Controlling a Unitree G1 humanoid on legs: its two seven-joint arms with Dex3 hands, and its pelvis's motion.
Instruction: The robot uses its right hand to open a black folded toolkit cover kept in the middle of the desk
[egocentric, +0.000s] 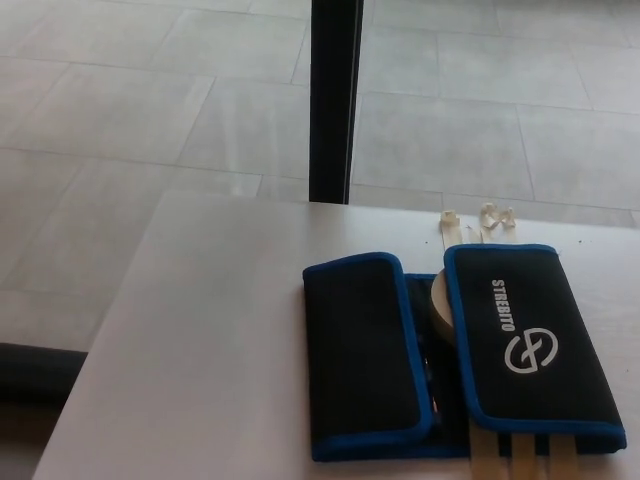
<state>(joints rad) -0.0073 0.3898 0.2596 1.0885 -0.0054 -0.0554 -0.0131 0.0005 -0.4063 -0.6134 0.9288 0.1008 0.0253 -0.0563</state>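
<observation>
seemingly half unfolded, the toolkit cover (450, 350) lay flat on the worktop (220, 340), flaps accessible; neither hand showed.

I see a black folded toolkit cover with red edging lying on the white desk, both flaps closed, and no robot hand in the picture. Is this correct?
Not quite: the edging is blue, not red. The head view shows the black folded toolkit cover trimmed in blue all around its flaps. The rest holds: it lies on the white desk, both flaps are closed, and no robot hand is in view.
</observation>
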